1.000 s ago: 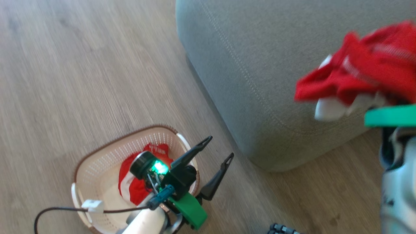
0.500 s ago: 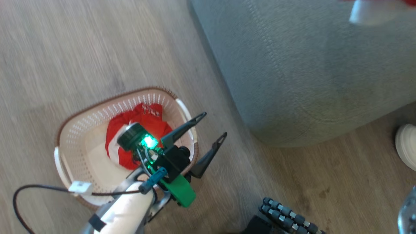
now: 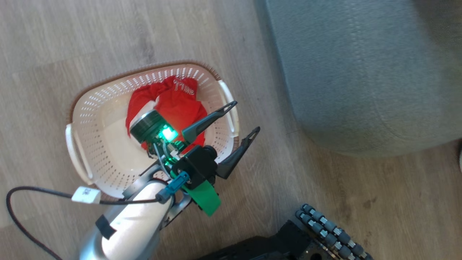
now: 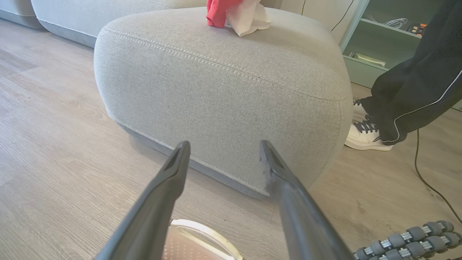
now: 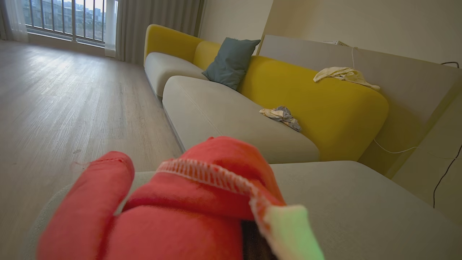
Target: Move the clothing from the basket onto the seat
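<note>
While the right gripper is closed on a bunched red garment [image 5: 202,209] with a white edge, its fingers buried under the cloth, I'd say the step in hand is the drop-off. The bundle sits just ahead of that wrist, over the top of the seat [image 5: 361,195]. From the left wrist it looks to be touching the cushion, though I can't be sure. Next the jaws need to part and the arm to lift clear without dragging the fabric along.

The left gripper [image 3: 245,116] hangs empty, fingers spread wide. One fingertip is over the basket [image 3: 86,119] at its seat-side rim, the other just outside it. Below and behind those fingers lies the other red garment [image 3: 177,104], white lettering showing; beside it the basket floor is bare. So one piece is left, and the left arm would have to tip down and reach back for it.

A person's leg [image 4: 415,83] stands past the seat's corner, right of the left fingers.
</note>
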